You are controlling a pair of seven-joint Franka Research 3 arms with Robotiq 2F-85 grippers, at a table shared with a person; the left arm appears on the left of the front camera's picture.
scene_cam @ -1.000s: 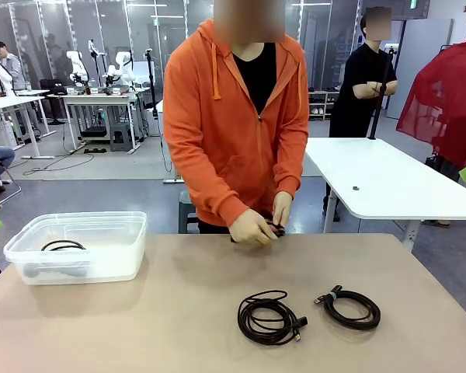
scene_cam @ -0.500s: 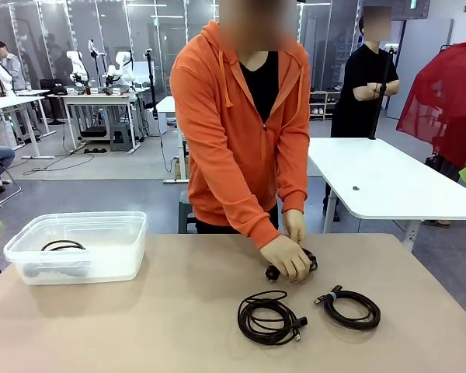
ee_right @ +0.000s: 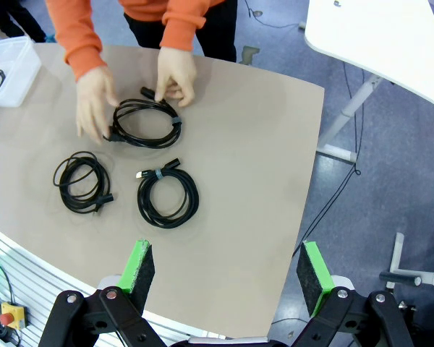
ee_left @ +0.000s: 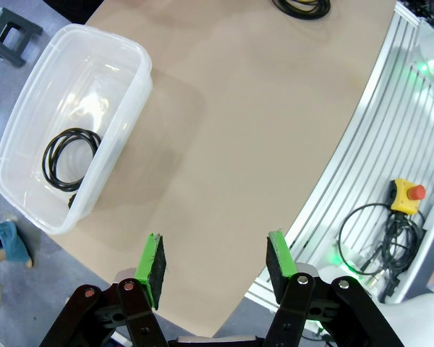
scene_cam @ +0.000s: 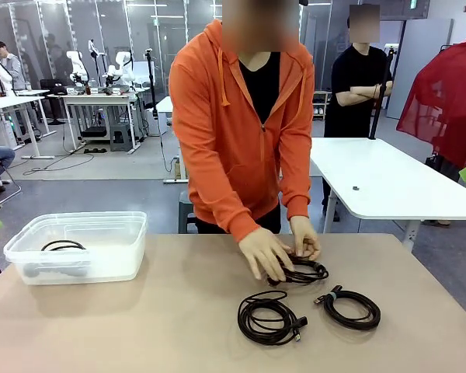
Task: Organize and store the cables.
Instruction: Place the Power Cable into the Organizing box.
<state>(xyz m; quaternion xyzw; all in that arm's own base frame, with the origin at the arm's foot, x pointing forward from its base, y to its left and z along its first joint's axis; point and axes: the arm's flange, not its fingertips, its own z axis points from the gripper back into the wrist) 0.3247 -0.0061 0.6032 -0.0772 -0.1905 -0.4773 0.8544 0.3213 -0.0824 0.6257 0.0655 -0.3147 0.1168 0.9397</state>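
Three coiled black cables lie on the tan table (scene_cam: 179,311): one (scene_cam: 270,317) in front, one (scene_cam: 351,308) to its right, and a third (scene_cam: 299,272) under the hands (scene_cam: 264,252) of a person in an orange hoodie. My right wrist view has the same coils (ee_right: 83,181) (ee_right: 168,196) (ee_right: 146,123). Another cable (scene_cam: 62,245) rests inside the clear plastic bin (scene_cam: 31,268) at far left. My left gripper (ee_left: 215,260) hovers open over the table's near edge, beside the bin (ee_left: 141,83) and its cable (ee_left: 71,155). The right gripper (ee_right: 224,269) hangs open, high above the table's right side.
A white table (scene_cam: 388,179) stands behind on the right, with another person beside it. An aluminium rail and a yellow emergency stop button (ee_left: 409,194) run along my side of the table. Bare tabletop stretches between the bin and the coils.
The person has brought a coiled cable from the far edge down onto the table, just behind the other two coils. Neither gripper has moved.
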